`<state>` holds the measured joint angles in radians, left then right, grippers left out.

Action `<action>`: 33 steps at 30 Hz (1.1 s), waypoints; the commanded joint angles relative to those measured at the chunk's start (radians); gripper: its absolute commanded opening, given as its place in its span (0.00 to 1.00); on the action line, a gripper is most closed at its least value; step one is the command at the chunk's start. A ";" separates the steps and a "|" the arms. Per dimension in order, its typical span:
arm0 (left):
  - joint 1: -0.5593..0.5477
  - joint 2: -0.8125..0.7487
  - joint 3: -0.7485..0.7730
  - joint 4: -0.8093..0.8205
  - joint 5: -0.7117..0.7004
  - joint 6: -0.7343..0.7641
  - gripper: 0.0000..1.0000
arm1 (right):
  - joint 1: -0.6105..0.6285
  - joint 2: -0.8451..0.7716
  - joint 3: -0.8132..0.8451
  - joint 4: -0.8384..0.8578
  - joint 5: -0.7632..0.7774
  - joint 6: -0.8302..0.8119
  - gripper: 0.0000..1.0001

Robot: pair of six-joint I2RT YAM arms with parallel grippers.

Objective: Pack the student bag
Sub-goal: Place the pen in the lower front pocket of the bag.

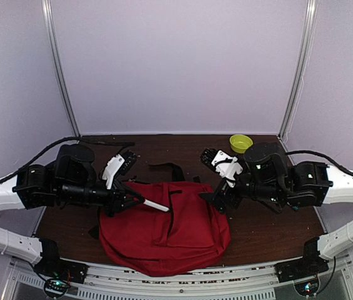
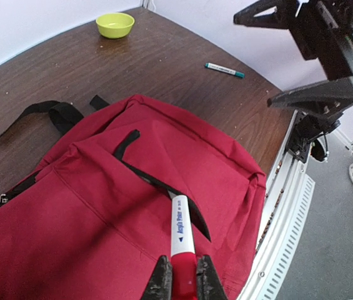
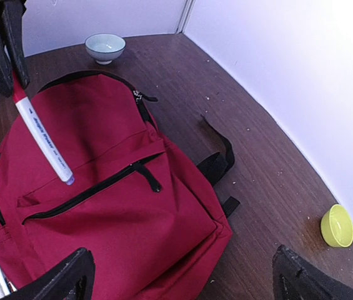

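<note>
When looked at from above: red backpack (image 1: pixel 164 240) flat on the brown table (image 1: pixel 270 231), close to the near edge and between the two arms. Over the bag's upper left part, left gripper (image 1: pixel 137 200) clamped on a marker (image 1: pixel 156 205) sticking out toward the middle of the bag. At the bag's upper right corner, right gripper (image 1: pixel 212 201) low over the fabric; touching it or not, cannot tell from here. Black strap (image 1: pixel 167 169) loose on the wood behind the bag. Yellow-green bowl (image 1: pixel 240 143) well apart, near the back wall.

From the left wrist: two fingers (image 2: pixel 160 278) tight on the marker's red end, white barrel pointing forward, tip right at the open pocket zip (image 2: pixel 195 219). Tip touching the cloth or not: cannot tell. Across the bag, right gripper spread wide, nothing between its jaws. Second marker (image 2: pixel 224 70), green-capped, alone on the table beyond the bag.

From the right wrist: own fingers far apart at the lower corners of the picture, holding nothing, bag lying below and between them. At top left, marker hanging slantwise from the left gripper, tip above the pocket zip. Pale bowl (image 3: pixel 105 47) just beyond the bag's top end; yellow-green bowl off to the right by the wall.
</note>
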<state>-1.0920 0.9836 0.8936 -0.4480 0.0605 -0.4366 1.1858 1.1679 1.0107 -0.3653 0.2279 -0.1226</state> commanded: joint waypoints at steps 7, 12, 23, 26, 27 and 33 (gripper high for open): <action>0.007 -0.006 -0.051 0.032 -0.072 -0.036 0.00 | -0.008 -0.050 -0.021 0.055 0.092 0.036 1.00; 0.007 0.037 -0.075 0.113 -0.086 -0.063 0.00 | -0.009 -0.040 -0.018 0.051 0.091 0.041 1.00; 0.009 0.106 -0.096 0.214 -0.055 -0.090 0.00 | -0.010 -0.036 -0.026 0.051 0.093 0.052 1.00; 0.010 0.133 -0.089 0.220 -0.044 -0.089 0.00 | -0.010 -0.042 -0.027 0.046 0.093 0.052 1.00; 0.011 0.138 -0.088 0.221 -0.043 -0.087 0.00 | -0.010 -0.047 -0.029 0.046 0.093 0.053 1.00; 0.010 0.137 -0.140 0.300 -0.092 -0.086 0.00 | -0.010 -0.072 -0.057 0.063 0.104 0.056 1.00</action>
<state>-1.0874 1.1259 0.7898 -0.2634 0.0032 -0.5186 1.1812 1.1255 0.9794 -0.3225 0.2977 -0.0784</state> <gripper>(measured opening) 0.064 0.999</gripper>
